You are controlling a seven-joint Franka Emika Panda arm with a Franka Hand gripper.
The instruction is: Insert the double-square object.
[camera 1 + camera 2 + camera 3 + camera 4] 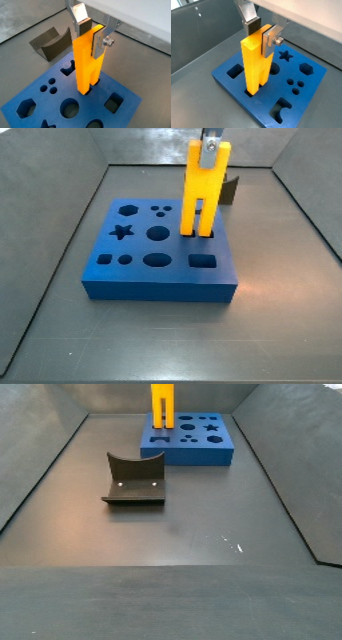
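The double-square object (87, 60) is a tall yellow-orange bar standing upright, also seen in a wrist view (254, 65) and in both side views (201, 193) (162, 404). Its two prongs reach down to just over holes near one edge of the blue block (90, 102) (231, 82) (160, 283) (201, 454). My gripper (91, 40) (260, 40) (210, 143) is directly above the block, shut on the bar's top end, one pad on each broad face.
The dark grey curved block (50, 42) (134, 479) lies on the grey floor beside the blue block, partly hidden behind the bar in a side view (230, 190). The blue block has several other shaped holes. Sloped grey walls ring the floor.
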